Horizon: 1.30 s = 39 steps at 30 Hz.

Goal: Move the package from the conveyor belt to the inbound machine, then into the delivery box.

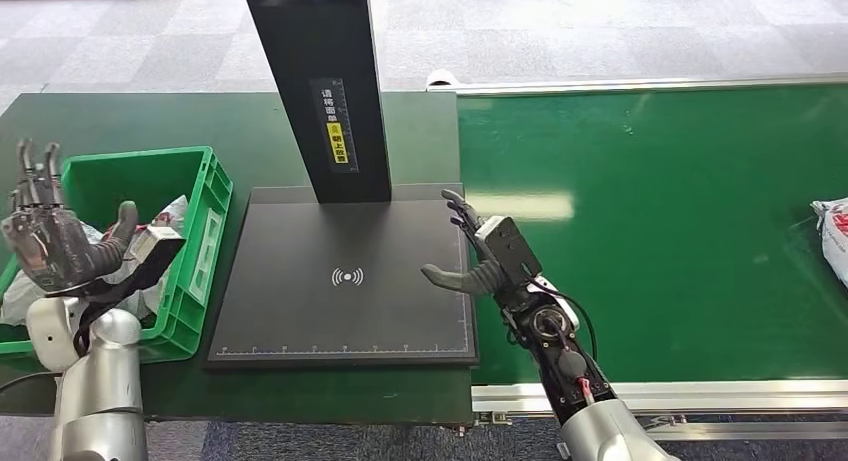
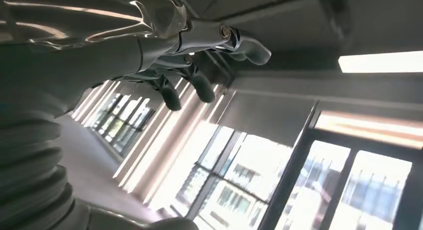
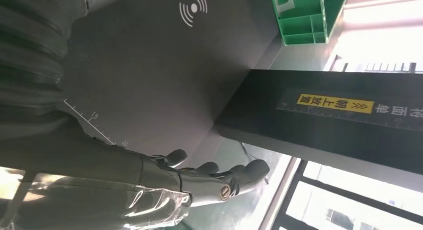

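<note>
Both hands hold nothing, fingers spread: left hand (image 1: 55, 243) above the green box (image 1: 200, 236), right hand (image 1: 478, 253) at the black pad's (image 1: 300, 311) right edge. One package (image 1: 832, 239) lies at the belt's (image 1: 650, 231) far right edge

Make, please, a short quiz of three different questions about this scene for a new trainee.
1. True or false: the scan plate of the inbound machine carries a package.
2. Where does the package lie? A) in the green crate B) at the far right of the conveyor belt C) in the right robot hand
3. Fill in: the left robot hand is raised above the green ____.

Key: 1 false. 2 B. 3 crate. The right robot hand hovers open at the plate's right edge.
</note>
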Each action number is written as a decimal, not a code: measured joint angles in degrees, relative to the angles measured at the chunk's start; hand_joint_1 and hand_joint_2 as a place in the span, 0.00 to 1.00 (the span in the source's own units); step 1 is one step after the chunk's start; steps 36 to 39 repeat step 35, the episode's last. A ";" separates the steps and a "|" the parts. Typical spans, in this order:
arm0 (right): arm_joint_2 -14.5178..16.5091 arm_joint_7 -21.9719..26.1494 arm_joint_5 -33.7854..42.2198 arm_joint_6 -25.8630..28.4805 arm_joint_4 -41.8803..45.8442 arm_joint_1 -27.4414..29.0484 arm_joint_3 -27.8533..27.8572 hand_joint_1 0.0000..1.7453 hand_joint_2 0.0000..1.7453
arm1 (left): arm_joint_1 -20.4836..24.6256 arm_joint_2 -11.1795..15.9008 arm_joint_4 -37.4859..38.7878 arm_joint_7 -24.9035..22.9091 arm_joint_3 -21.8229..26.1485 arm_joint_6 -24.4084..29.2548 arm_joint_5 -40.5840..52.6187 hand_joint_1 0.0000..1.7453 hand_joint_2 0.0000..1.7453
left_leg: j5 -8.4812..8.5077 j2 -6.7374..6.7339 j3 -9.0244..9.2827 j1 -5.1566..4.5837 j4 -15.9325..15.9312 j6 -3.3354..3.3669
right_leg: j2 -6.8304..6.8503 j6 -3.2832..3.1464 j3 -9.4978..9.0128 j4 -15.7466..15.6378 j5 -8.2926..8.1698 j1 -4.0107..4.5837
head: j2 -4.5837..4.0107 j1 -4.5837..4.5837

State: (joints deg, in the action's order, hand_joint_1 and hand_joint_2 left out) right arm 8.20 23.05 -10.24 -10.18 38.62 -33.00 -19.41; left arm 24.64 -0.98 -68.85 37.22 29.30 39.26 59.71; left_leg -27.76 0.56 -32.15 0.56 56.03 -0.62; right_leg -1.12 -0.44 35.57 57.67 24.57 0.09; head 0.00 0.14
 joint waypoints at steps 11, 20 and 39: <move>0.10 1.69 0.56 -0.05 -0.31 -0.38 0.03 0.00 1.00 | -5.63 -9.27 -24.99 2.59 -4.11 -0.70 -19.21 0.00 1.00 | -0.03 0.07 0.06 0.01 0.00 0.02 | 0.03 0.03 0.00 -0.03 0.02 0.01 | -0.01 0.00; -0.10 2.37 2.10 -0.01 -0.42 -0.62 0.34 0.00 1.00 | -10.05 -4.92 -17.43 -6.58 -19.58 -33.61 -53.82 0.00 1.00 | -0.02 0.07 0.07 0.00 0.00 0.02 | 0.05 0.02 -0.04 -0.02 0.02 0.01 | 0.00 -0.01; -0.21 1.48 4.81 1.93 -0.48 -0.69 0.37 0.00 1.00 | -7.32 -1.60 2.37 -8.62 -30.17 -46.91 -58.10 0.00 1.00 | -0.02 0.07 0.06 0.01 0.00 0.02 | 0.05 0.03 -0.02 -0.02 0.02 0.02 | 0.00 0.01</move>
